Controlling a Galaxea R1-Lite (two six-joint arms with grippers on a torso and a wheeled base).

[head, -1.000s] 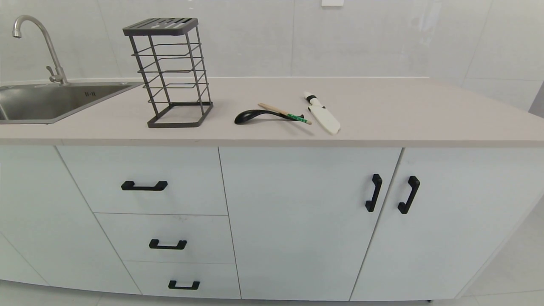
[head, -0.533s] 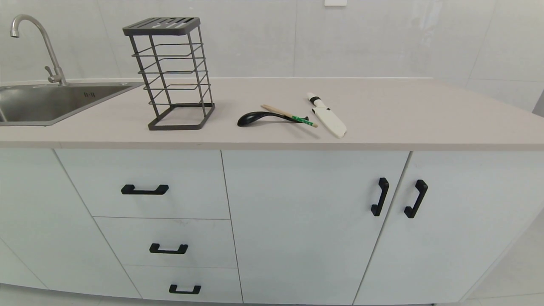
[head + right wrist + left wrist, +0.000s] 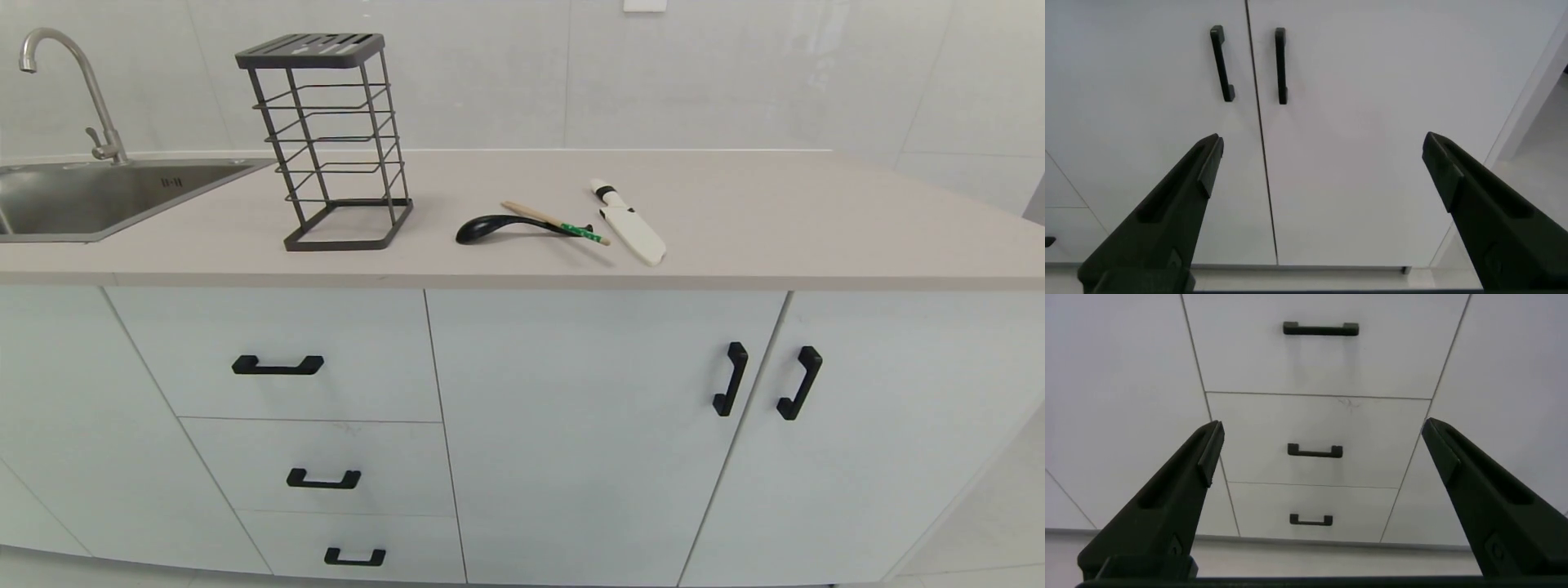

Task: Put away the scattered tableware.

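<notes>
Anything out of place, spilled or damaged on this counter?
Three utensils lie loose on the countertop to the right of the wire rack: a black spoon, chopsticks propped across its handle, and a white utensil close beside them, each angled differently. Nothing looks spilled or damaged.

A steel sink [image 3: 90,200] sits at the upper left of the frame, its curved faucet [image 3: 94,94] rising behind it. The pale countertop [image 3: 816,220] runs across the middle. At lower left three drawers [image 3: 367,457] are stacked (each with a black handle). At lower right two cabinet doors [image 3: 588,425] meet, their upright handles [image 3: 731,379] side by side. White wall tiles [image 3: 694,73] fill the top.
</notes>
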